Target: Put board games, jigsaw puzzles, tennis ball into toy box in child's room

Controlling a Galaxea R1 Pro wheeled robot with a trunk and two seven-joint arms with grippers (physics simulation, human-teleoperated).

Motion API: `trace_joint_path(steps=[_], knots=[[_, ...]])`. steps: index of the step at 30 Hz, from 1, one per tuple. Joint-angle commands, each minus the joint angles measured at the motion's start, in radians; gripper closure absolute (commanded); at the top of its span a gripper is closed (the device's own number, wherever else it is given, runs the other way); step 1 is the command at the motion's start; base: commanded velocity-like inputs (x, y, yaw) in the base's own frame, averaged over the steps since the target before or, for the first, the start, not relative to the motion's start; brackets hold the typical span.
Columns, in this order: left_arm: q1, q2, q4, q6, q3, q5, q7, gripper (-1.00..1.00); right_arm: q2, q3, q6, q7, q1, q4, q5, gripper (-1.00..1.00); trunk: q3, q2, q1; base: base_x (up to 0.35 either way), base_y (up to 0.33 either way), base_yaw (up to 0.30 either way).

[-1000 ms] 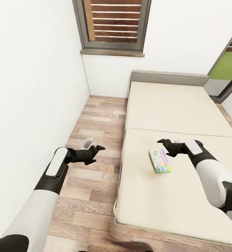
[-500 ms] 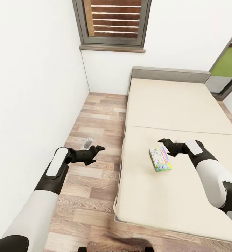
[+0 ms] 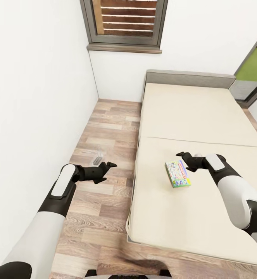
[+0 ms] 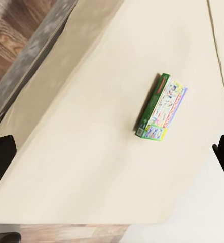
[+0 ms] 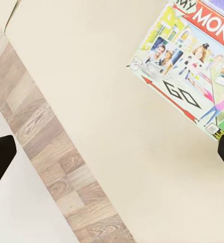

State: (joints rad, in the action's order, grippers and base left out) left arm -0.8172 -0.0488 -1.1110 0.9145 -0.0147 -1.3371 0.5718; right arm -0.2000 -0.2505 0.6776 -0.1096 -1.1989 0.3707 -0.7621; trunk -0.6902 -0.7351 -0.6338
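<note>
One board game lies on the bed (image 3: 198,116): the Monopoly box (image 3: 178,173), a flat rectangle with a white lid crowded with small cartoon figures, a red title band along one long side and a green edge. In my right wrist view the lid (image 5: 193,66) shows part of the title in white letters on red, a black "GO" with an arrow, and a row of drawn people. In my left wrist view the same box (image 4: 161,107) lies flat on the cream mattress, its green side wall facing the camera. I count one game box on the bed, and it lies on the nearer half of the mattress, just this side of the seam that crosses it.

My right tool (image 3: 185,159) hangs above the mattress just beside the box's far corner, its two fingers spread apart with nothing between them; I cannot tell whether a fingertip touches the lid. My left tool (image 3: 106,169) is over the wood plank floor (image 3: 105,128) beside the bed, well apart from the box, its fingers also spread and empty.

The bed has a cream mattress and a grey headboard (image 3: 190,75) against the white wall. There is one window (image 3: 124,23) with brown slats above the floor strip, and the small grey thing near my left tool is part of my own wrist.
</note>
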Motion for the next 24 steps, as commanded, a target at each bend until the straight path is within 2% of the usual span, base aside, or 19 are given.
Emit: trace_joint_path(steps=[1,10,24], knots=[[-0.001,0.0,-0.001,0.001,0.0,-0.01,0.01,-1.0,0.0,-0.004,0.004,-0.01,0.0,0.002,-0.011,-1.0,-0.003,-0.001,0.0,0.0,0.0,0.0],[0.001,0.0,-0.001,0.001,0.0,-0.01,0.01,-1.0,-0.001,-0.004,-0.041,-0.009,-0.003,0.002,-0.009,-1.0,-0.017,-0.001,0.0,0.0,0.0,0.0],[0.012,0.0,-0.001,0.001,-0.001,-0.009,0.01,-1.0,-0.006,-0.002,-0.061,-0.009,-0.004,0.002,-0.008,-1.0,-0.04,-0.001,0.0,0.0,0.0,0.0]])
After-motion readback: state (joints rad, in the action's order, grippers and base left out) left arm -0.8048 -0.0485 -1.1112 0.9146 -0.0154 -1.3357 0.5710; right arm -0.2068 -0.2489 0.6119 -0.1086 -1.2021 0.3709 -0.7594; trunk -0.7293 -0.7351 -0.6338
